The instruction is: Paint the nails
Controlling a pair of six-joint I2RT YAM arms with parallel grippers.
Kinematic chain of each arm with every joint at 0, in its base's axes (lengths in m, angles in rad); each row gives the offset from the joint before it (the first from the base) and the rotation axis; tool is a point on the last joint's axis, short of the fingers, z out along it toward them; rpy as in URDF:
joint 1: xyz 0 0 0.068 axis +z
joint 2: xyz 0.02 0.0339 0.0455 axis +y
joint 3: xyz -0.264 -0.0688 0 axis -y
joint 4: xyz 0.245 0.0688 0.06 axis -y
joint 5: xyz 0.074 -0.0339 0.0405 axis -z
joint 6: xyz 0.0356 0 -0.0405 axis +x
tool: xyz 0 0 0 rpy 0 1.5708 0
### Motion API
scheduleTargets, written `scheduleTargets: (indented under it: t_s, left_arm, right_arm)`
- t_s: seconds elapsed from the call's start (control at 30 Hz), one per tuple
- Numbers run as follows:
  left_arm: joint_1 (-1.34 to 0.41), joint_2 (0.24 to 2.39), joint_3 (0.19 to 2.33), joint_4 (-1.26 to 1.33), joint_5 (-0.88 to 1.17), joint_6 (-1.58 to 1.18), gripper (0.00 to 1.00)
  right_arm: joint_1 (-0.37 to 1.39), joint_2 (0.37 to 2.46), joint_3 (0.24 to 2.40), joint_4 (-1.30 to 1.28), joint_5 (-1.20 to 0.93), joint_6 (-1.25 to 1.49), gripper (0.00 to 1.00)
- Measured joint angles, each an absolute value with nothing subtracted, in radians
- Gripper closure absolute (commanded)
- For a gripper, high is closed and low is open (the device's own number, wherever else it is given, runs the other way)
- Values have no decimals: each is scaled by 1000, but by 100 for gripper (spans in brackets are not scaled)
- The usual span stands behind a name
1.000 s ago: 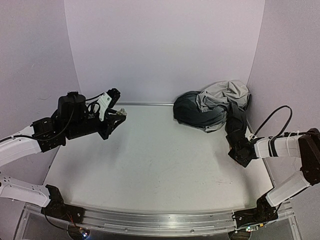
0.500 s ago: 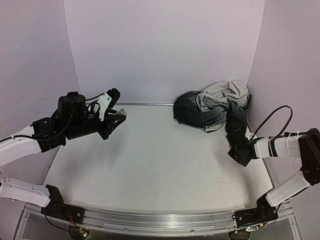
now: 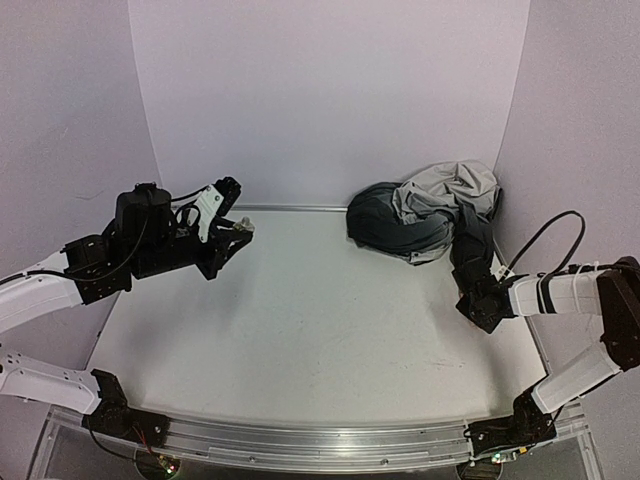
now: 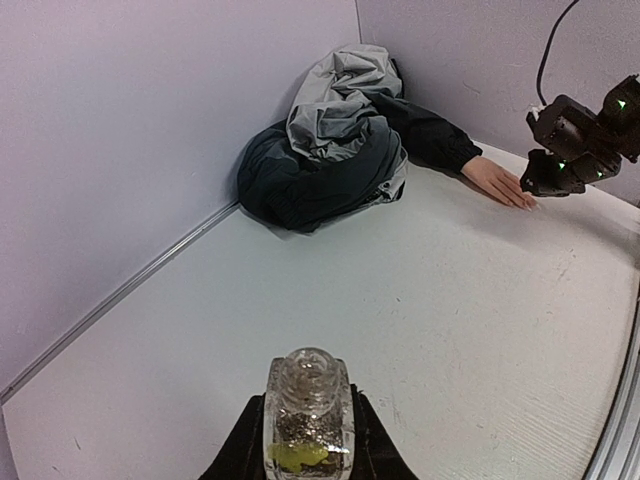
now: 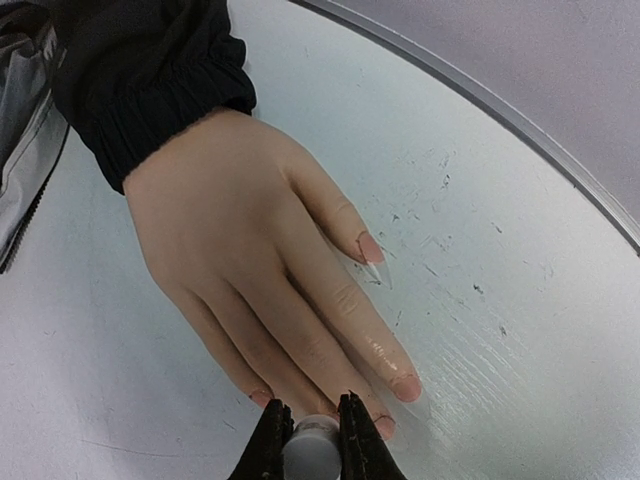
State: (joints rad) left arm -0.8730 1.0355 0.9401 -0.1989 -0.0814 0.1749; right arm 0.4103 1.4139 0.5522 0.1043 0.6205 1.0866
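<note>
Unmoved — one mannequin hand [image 5: 240, 260], one bottle [image 4: 307, 420]

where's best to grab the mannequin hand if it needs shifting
Probably the wrist beside the dark cuff, from straight above, jaws across its width: the mannequin hand lies flat, palm down on the table, its fingers thin and tapering.

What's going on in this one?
The left arm's fingers hold a small uncapped clear bottle up off the table. The right arm's fingers are shut on a small white cap, probably the brush, right at the end of the mannequin hand, which lies palm down in a dark jacket sleeve. Any brush tip is hidden, so I cannot tell whether it touches the nails.
</note>
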Motion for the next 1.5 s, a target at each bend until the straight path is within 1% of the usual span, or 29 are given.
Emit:
scheduleTargets:
  t_s: [1.5]
  left_arm:
    - [-873,1028,940,-199,-81,159,100]
  right_arm:
    - [410,1414,552,23,609,1140,100]
